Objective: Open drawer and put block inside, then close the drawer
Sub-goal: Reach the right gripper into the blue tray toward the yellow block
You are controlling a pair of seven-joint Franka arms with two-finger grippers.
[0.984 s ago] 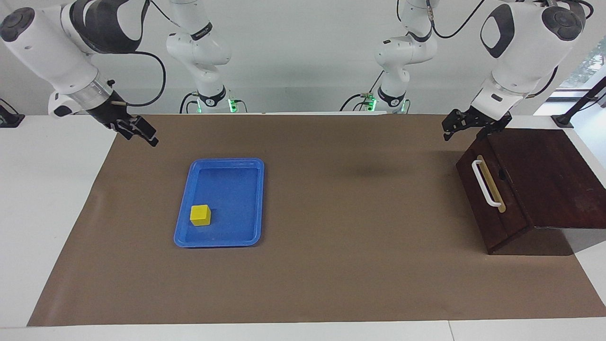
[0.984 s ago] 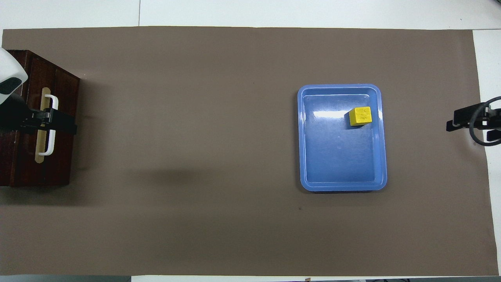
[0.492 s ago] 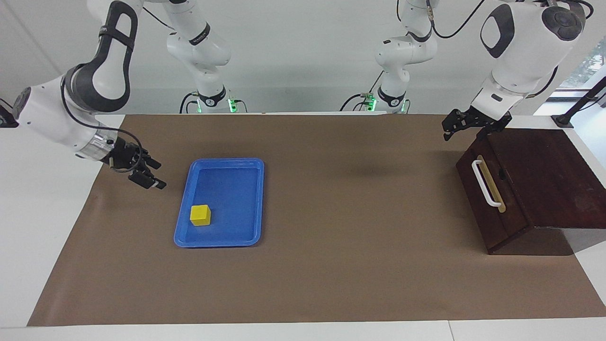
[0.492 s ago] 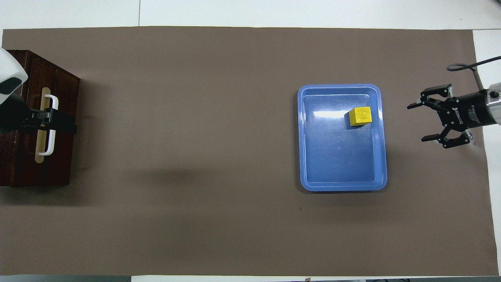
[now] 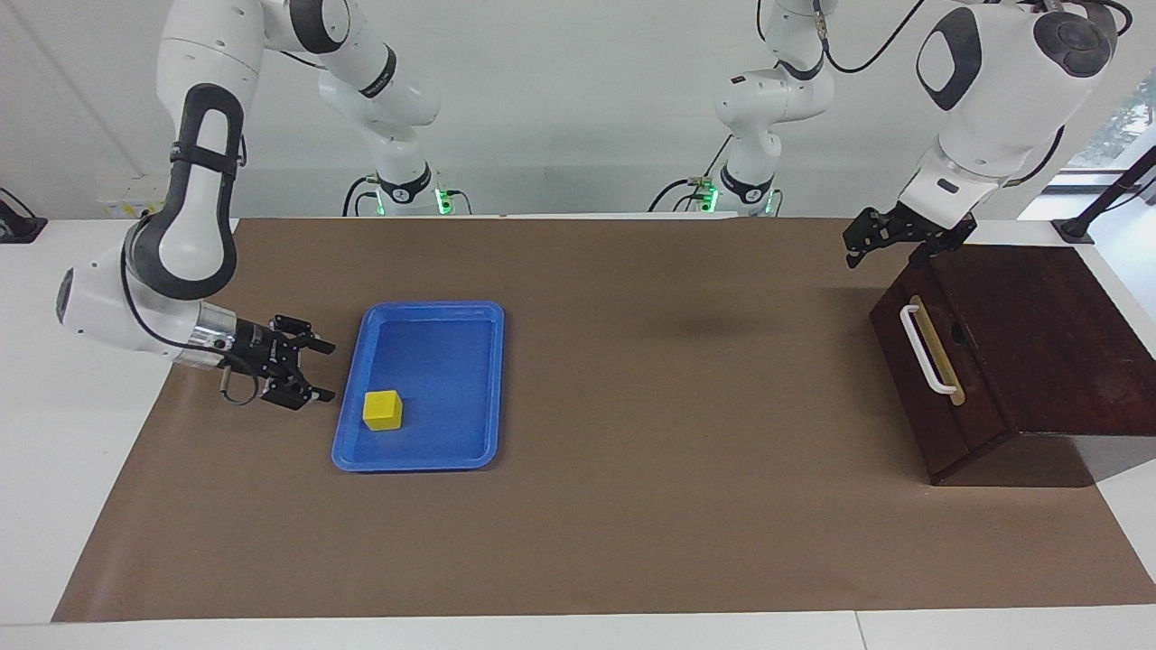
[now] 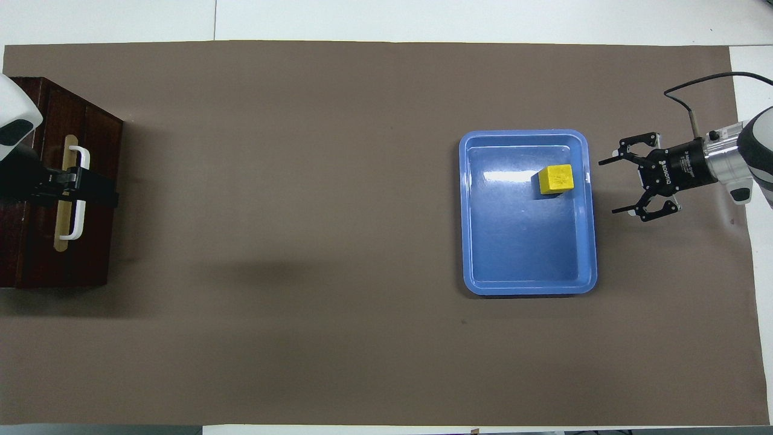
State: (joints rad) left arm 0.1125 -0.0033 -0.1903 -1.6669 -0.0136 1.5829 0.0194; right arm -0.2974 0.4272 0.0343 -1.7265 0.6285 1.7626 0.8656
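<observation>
Within a second the right gripper (image 5: 316, 370) had swung down beside the tray (image 5: 424, 460), jaws wide open toward the block (image 5: 382, 409), while the left gripper (image 5: 853, 246), jaws open, waited over the shut drawer (image 5: 939, 379).

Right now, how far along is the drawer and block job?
Nothing looks done yet. The drawer is shut, and the left gripper waits over the white handle. In hand: the right gripper, open, is beside the blue tray, aimed at the block lying in it. Left: grasp, open, place, close.
</observation>
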